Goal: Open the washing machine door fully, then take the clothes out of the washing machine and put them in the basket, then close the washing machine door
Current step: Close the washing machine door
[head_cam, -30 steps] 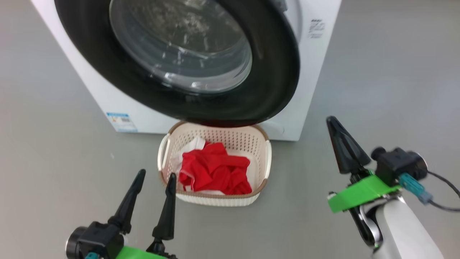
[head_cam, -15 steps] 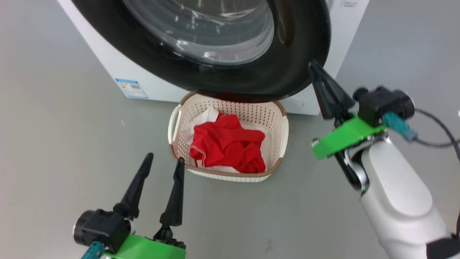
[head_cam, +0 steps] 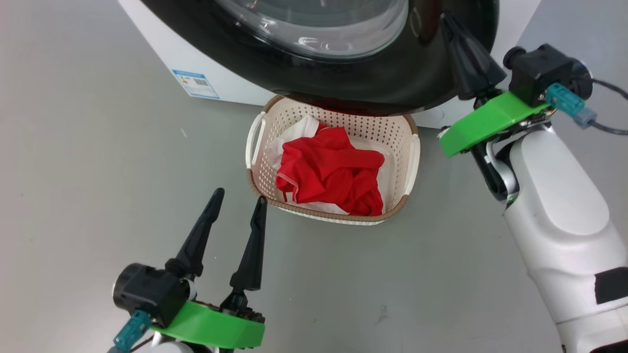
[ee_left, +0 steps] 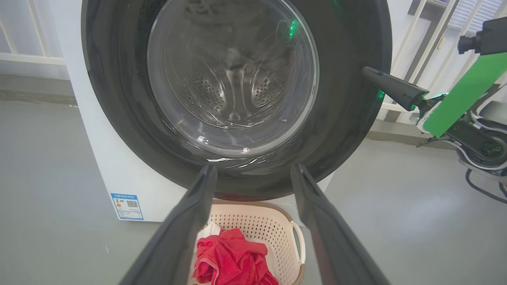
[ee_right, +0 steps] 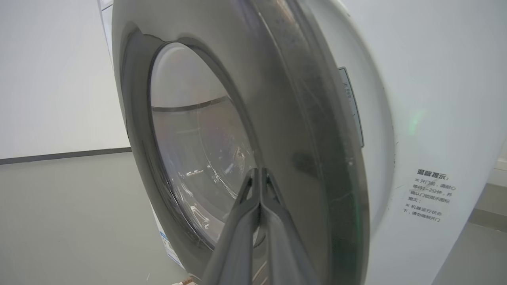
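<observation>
Resting, apparently, against door [head_cam: 382, 86]: right gripper [head_cam: 445, 18].

The clothes [head_cam: 328, 171] in the basket [head_cam: 392, 137] on the floor [head_cam: 98, 196], just before the washing machine [head_cam: 174, 49], under its door [head_cam: 373, 83].

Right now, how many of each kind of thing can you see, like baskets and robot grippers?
Big white front-loading washing machine: 1
Round black-rimmed glass door: 1
Cream perforated plastic basket: 1
Heap of red fabric clothes: 1
Black two-fingered grippers: 2, left gripper and right gripper
Total: 6
</observation>
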`<state>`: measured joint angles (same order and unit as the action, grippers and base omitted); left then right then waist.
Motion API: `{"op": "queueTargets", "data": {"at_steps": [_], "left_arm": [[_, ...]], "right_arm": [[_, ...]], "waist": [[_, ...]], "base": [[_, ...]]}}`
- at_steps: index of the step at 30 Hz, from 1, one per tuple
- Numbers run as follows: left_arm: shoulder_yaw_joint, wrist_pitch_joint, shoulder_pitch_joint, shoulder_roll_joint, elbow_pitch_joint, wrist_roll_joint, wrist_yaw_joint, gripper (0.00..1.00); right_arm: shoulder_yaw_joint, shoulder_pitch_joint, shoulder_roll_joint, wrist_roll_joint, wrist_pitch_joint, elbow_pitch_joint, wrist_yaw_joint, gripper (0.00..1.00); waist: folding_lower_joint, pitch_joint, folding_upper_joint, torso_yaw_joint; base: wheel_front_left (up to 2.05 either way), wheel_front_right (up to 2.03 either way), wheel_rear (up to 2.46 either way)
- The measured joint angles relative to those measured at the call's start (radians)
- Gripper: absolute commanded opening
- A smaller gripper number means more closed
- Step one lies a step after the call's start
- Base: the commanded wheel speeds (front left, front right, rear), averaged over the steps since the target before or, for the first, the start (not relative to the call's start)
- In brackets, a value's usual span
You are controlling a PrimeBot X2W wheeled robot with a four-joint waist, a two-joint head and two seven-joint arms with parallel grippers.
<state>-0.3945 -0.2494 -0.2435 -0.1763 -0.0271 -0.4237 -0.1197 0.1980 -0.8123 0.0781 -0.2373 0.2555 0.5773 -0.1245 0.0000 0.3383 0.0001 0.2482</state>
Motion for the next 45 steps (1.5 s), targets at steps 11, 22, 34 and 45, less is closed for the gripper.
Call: {"op": "queueTargets", "data": {"at_steps": [11, 22, 34, 45], "left_arm": [[-0.002, 0.000, -0.018, 0.009, 0.019, 0.000, 0.025, 1.00], [-0.005, 0.000, -0.035, 0.024, 0.024, 0.001, 0.043, 1.00], [-0.004, 0.000, -0.059, 0.035, 0.030, 0.021, 0.059, 1.00], [-0.001, 0.000, -0.069, 0.041, 0.049, 0.028, 0.068, 1.00]], "right_arm": [[-0.043, -0.070, 0.021, 0.001, 0.000, 0.049, -0.003, 0.00], [-0.079, -0.192, 0.050, 0.024, 0.000, 0.133, -0.004, 0.00], [-0.098, -0.307, 0.058, 0.083, 0.003, 0.225, -0.012, 0.00], [-0.121, -0.311, 0.053, 0.135, 0.003, 0.182, -0.011, 0.00]], "waist": [[0.0000, 0.025, 0.0000, 0.028], [0.0000, 0.053, 0.0000, 0.043], [0.0000, 0.083, 0.0000, 0.045], [0.0000, 0.067, 0.0000, 0.034]], "base": [[0.00, 0.00, 0.00], [0.00, 0.00, 0.00], [0.00, 0.00, 0.00], [0.00, 0.00, 0.00]]}}
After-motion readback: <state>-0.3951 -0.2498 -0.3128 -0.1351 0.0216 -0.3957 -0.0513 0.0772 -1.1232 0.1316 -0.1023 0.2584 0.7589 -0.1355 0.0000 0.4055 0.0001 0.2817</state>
